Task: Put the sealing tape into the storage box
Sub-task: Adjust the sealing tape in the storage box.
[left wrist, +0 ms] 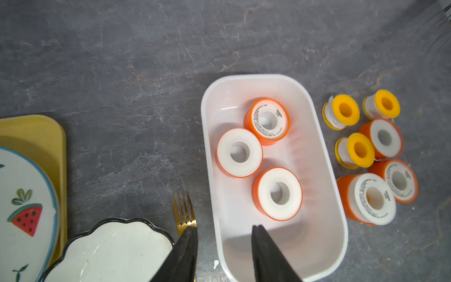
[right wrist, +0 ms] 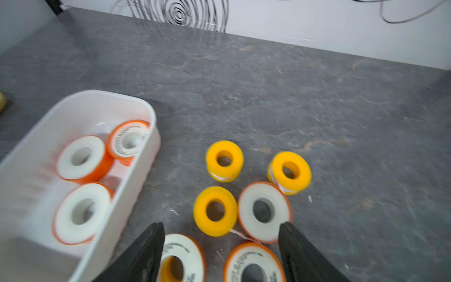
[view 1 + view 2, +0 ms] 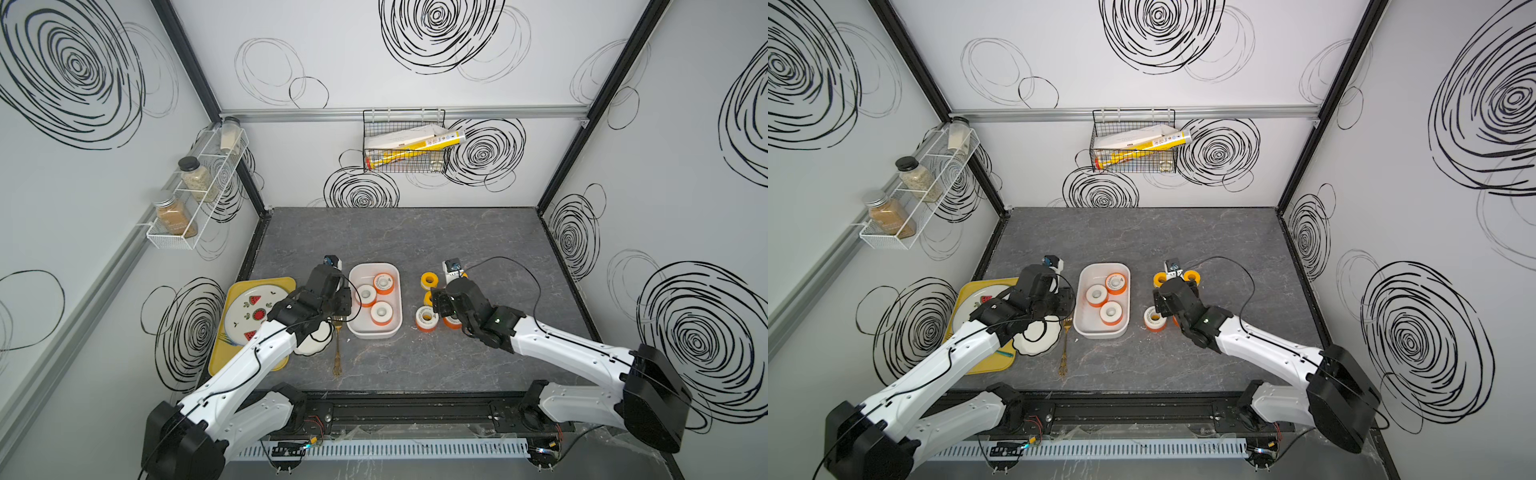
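The storage box [image 3: 370,330] is a white tub left of the table's middle. Three orange-spooled rolls of sealing tape [image 1: 239,152] lie flat in it. Several more rolls, some yellow [image 2: 216,210] and some orange [image 2: 264,211], stand bunched on the table just right of the box [image 2: 146,146]. My left gripper [image 1: 224,227] hangs open and holds nothing; one finger is over the box's near left corner [image 1: 305,195], the other over the fork's tines. My right gripper [image 2: 220,227] is open wide above the near loose rolls [image 3: 426,318], gripping none. The right wrist view is blurred.
A gold fork [image 3: 337,349] lies just left of the box. Beside it are a white scalloped dish [image 3: 313,347] and a yellow tray [image 3: 257,286] carrying a watermelon plate [image 3: 249,316]. A spice rack [image 3: 195,191] hangs on the left wall, a wire basket [image 3: 405,141] on the back wall.
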Action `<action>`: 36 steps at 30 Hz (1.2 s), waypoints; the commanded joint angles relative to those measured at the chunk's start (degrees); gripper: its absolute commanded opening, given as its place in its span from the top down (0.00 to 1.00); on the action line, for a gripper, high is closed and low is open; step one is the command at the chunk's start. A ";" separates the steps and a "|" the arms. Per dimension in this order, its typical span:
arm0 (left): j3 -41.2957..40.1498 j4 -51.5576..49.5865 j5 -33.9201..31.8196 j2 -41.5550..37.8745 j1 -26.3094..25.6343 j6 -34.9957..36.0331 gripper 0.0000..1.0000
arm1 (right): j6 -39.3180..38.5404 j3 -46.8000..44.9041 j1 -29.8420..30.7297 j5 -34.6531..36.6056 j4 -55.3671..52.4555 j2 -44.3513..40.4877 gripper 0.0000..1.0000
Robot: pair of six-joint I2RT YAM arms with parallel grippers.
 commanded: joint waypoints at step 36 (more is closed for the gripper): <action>2.36 0.94 -2.19 24.32 -12.14 -10.45 0.69 | 10.53 -11.84 -0.34 15.74 8.94 -2.25 0.18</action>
